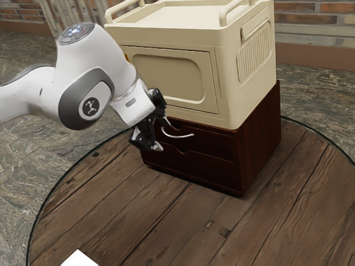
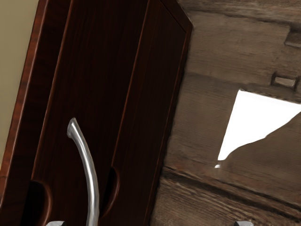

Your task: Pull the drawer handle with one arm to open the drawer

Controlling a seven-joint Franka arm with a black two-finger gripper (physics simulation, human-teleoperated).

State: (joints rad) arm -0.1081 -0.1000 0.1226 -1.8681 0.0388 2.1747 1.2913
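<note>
Exterior view: a round wooden worktop above grey stone floor, brick wall at the far side. The end effector is spread near the silvery handle.

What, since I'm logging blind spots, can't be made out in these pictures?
Handle, wrist view: one end, cut off by the lower edge.
Dark chest, exterior view: part of its front, behind the gripper.
Arm, exterior view: its base, beyond the left edge.
White object, exterior view: its remainder, cut off by the lower edge.
</note>
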